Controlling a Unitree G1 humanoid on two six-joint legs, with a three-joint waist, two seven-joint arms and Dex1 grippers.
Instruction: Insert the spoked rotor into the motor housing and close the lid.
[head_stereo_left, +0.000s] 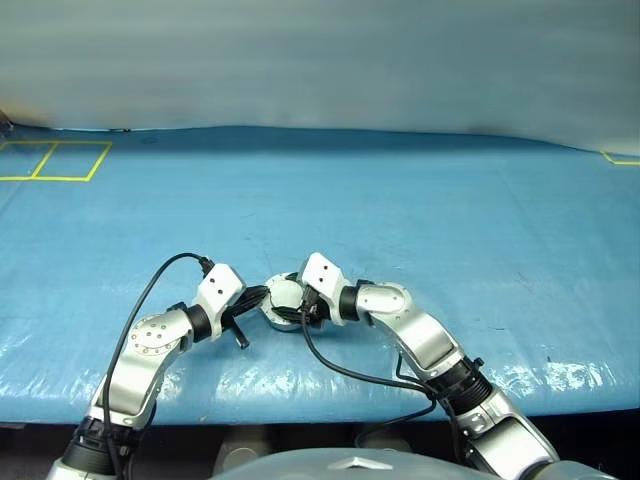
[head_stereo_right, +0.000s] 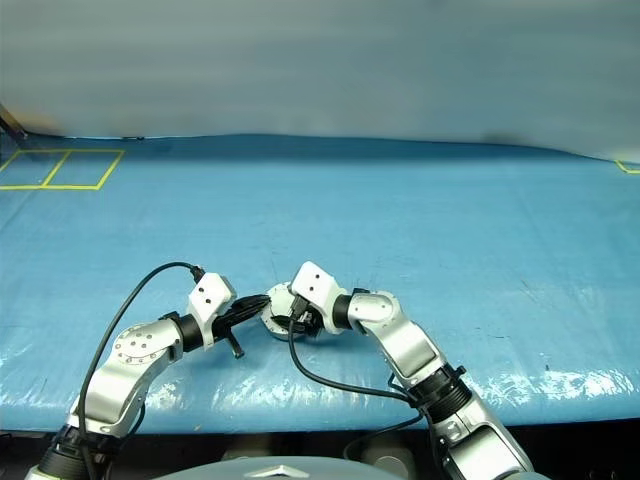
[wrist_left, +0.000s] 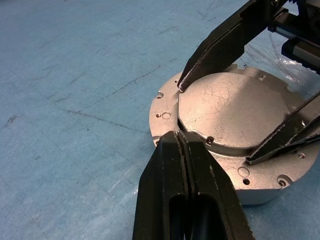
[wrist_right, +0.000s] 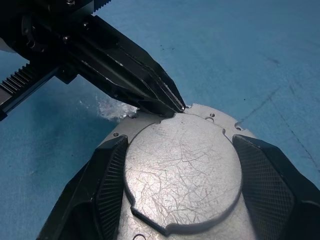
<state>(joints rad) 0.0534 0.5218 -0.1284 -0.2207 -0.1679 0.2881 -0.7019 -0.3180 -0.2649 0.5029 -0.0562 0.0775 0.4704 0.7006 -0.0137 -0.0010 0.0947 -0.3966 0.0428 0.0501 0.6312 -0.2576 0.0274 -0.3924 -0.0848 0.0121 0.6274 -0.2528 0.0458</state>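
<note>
The wide table (head_stereo_left: 420, 200) is covered in a blue, scuffed sheet with yellow tape squares at its far left corner. Near its front edge, between the two arms, sits the motor housing (wrist_left: 272, 187), a short round silver metal cylinder with small screw holes around its rim.

On top of the motor housing lies the lid (wrist_right: 182, 170), here a scratched, flat round silver-grey plate with small notches at its edge, seated level inside the rim. No copper windings and no spoked rotor are visible, so I judge that the rotor is already inside and the lid is down; what seems left is pressing or checking the lid's seat at the notch and then letting go.

The right hand (wrist_right: 182, 190) straddles the raised lid, its two black fingers (wrist_right: 107, 185) spread wide and lying against opposite sides of it, steadying the assembly. The left hand (wrist_left: 181, 137) is pinched fully together, holding nothing, and its joined tips rest at a notch on the lid's edge, touching the metal there.
</note>
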